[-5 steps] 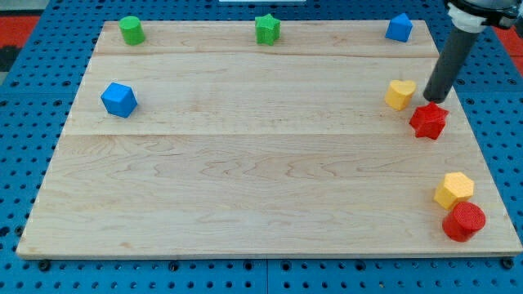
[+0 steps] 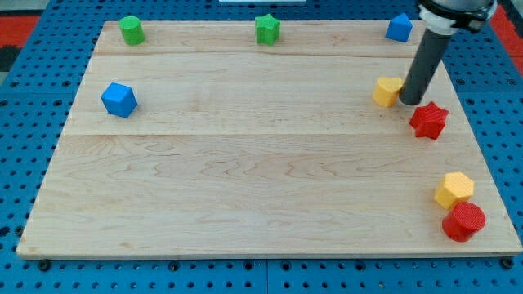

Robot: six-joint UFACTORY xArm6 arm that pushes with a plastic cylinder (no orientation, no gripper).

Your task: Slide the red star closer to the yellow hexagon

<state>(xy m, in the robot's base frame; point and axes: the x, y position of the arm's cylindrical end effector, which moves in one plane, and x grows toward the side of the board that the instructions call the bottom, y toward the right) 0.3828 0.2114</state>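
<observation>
My tip [image 2: 408, 102] rests on the wooden board [image 2: 245, 163] between yellow block [image 2: 386, 91] and red star [image 2: 428, 120]

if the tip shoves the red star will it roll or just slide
Probably slide: the red star lies flat and squat on the smooth wooden board, so tipping looks unlikely. Its points could make it spin if my tip, now at its upper left beside the yellow block, hits off-centre. It looks small, rigid and likely light.

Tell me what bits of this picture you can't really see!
- Yellow block by my tip: the rod covers its right side, so any touch is unclear.
- The arm above the rod: cut off by the view's top.
- Red star: any gap to my tip is too small to judge.
</observation>
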